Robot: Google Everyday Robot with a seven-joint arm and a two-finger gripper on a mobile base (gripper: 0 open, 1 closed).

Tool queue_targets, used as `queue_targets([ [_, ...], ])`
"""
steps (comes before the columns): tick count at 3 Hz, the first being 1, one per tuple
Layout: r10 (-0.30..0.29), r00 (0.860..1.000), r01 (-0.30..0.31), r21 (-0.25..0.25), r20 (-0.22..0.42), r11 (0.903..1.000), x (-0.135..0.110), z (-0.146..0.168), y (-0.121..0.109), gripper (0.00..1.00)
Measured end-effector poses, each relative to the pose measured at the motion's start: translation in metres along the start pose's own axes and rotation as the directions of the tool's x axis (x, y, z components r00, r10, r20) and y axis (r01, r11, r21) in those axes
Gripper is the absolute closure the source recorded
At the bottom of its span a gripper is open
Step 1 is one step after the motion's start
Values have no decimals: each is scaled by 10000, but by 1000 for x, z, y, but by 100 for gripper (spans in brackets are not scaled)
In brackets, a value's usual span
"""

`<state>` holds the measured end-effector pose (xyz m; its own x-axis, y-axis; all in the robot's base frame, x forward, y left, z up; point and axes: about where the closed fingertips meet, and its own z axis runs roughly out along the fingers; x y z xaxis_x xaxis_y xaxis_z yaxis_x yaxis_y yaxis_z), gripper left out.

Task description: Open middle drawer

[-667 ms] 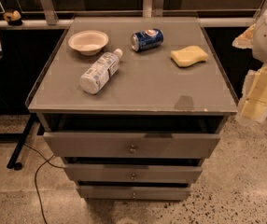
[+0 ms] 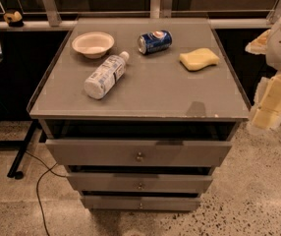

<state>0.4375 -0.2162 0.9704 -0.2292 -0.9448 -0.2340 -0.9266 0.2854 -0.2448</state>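
On the counter (image 2: 145, 100) I see a bowl (image 2: 93, 44), a toppled bottle (image 2: 105, 75), a can (image 2: 154, 41) and a sponge (image 2: 199, 59), all set back from the front edge, so none blocks the drawers. The middle drawer (image 2: 180, 183) sits below, between two similar fronts, apparently not yet pulled out. The end effector (image 2: 270, 107) hangs far right beside the counter, well apart from the knob (image 2: 140, 185); it is open.

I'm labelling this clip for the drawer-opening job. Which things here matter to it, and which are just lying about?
Job: middle grey drawer with small round metal knob; cream-coloured pincer, right of the grey cabinet, off the drawers.
Lying about: white round bowl; clear plastic bottle on its side; blue drink can on its side; yellow sponge.
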Motion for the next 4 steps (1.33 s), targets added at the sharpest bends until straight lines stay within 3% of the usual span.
queue_targets([
  [1, -112, 9991, 143, -765, 402, 9970, -1, 41, 19, 0],
  [2, -246, 9964, 368, -1519, 808, 9877, 2, 84, 40, 0],
  [3, -524, 9947, 724, -2411, 883, 9678, 6, 128, 62, 0],
  [4, -524, 9947, 724, -2411, 882, 9678, 6, 128, 62, 0],
])
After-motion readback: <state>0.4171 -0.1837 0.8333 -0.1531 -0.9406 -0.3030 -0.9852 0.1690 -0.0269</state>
